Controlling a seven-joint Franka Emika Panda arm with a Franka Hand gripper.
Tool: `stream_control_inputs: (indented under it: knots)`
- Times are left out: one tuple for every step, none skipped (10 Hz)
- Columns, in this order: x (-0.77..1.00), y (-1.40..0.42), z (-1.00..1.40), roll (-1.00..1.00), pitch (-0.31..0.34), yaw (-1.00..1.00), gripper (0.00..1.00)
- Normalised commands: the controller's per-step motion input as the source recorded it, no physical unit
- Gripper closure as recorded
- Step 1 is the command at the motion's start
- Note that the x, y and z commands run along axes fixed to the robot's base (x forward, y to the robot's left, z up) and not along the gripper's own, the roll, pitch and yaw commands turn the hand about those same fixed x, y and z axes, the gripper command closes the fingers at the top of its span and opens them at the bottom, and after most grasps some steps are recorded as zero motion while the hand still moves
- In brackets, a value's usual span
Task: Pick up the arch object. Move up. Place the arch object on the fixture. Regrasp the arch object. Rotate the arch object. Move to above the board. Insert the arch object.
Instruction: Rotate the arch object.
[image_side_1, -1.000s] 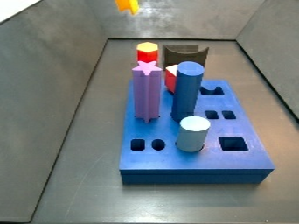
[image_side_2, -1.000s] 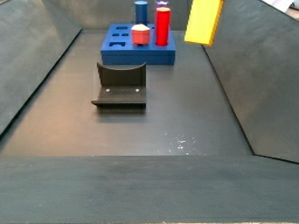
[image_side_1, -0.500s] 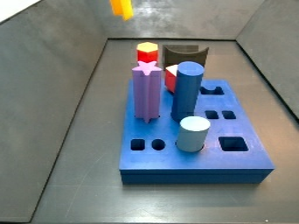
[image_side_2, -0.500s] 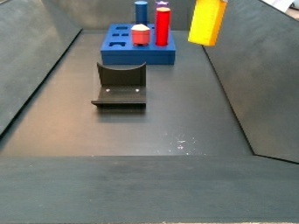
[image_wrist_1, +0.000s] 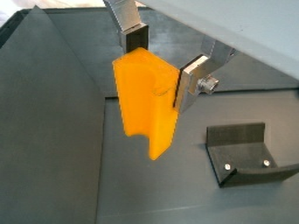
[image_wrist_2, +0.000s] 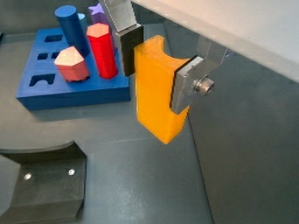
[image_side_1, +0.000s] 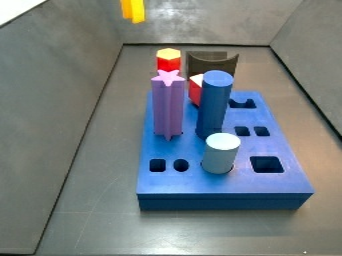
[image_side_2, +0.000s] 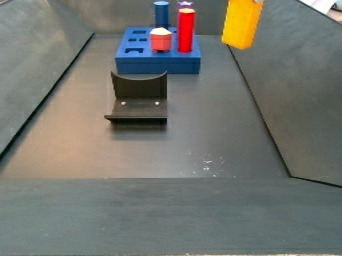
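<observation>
We see the pincer (image_wrist_1: 162, 59) up in the air, well above the floor, its two silver fingers (image_wrist_1: 193, 77) pinching the arch (image_wrist_1: 146, 96) from opposite flat sides. In both wrist views the arch hangs below the fingertips, its long axis pointing down toward the floor, and its free lower end carries a shallow notch. The finger (image_wrist_2: 187, 80) with the screw lies flat against one face; the dark pad (image_wrist_2: 126, 45) of the other finger presses the opposite face.

In a side view the arch (image_side_2: 242, 22) shows as a yellow-orange block at the top edge of the frame, clear of everything; the pincer itself is cut off there. In a side view we catch only a small piece of the arch (image_side_1: 132, 9) at the frame's upper edge.

Below the pincer and off to one side sits the fixture (image_side_2: 138, 94) on the dark floor, nothing resting on it. Beyond the fixture, farther from the pincer, lies the board (image_side_2: 139, 52), well apart from the arch. On it stand a red peg (image_wrist_2: 101, 51), a purple star peg (image_side_1: 167, 102), a blue cylinder (image_side_1: 215, 103) and a pale cylinder (image_side_1: 222, 153). Several holes (image_side_1: 267, 163) of the board stay unfilled.
</observation>
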Motion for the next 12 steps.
stream_control_inputs:
  knots:
    - [-0.01,0.01,0.0,-0.03,0.024,-1.0,1.0]
    - [-0.02,0.02,0.0,-0.03,0.021,-1.0,1.0]
    - [-0.02,0.02,0.0,-0.03,0.022,-1.0,1.0]
    - [-0.02,0.02,0.0,-0.03,0.023,-1.0,1.0]
    - [-0.01,0.02,0.0,-0.03,0.024,-1.0,1.0]
    - [-0.01,0.02,0.0,-0.04,0.025,-1.0,1.0]
    - [-0.01,0.02,0.0,-0.04,0.027,-1.0,1.0]
    - [-0.01,0.02,0.0,-0.04,0.028,-1.0,1.0]
    - [0.0,0.02,0.0,-0.04,0.03,-1.0,1.0]
    - [0.0,0.02,0.0,-0.05,0.032,-1.0,1.0]
    - [0.0,0.02,0.0,-0.05,0.034,-1.0,1.0]
    - [0.0,0.02,0.0,-0.05,0.036,-1.0,1.0]
